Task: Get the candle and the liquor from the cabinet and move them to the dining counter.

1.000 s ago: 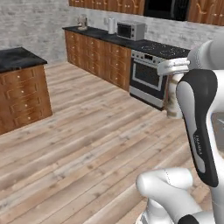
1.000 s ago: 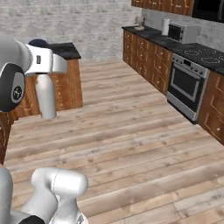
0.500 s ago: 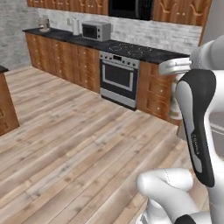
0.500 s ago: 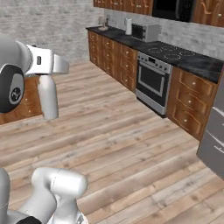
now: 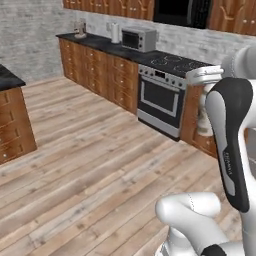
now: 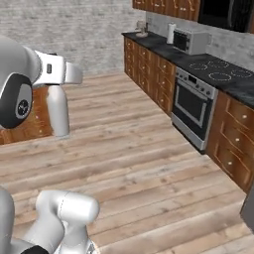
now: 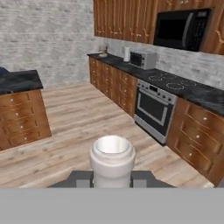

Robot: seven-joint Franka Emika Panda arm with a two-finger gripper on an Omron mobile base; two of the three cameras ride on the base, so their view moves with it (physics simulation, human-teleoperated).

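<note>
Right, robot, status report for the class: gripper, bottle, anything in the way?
Gripper shut on pale grey-white glass bottle. Black marble dining counter ahead-left in hand view. Bare wood-plank floor between.

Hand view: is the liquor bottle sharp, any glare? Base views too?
Hand view: liquor bottle soft-edged under flat, even light, no glare; its mouth reads clearly. Left base view: oven slightly blurry, no hard shadows. Right base view: microwave coarse, fine detail smeared.

A steel oven sits in the wood wall counter; at 11 o'clock above it stands a microwave.
</note>
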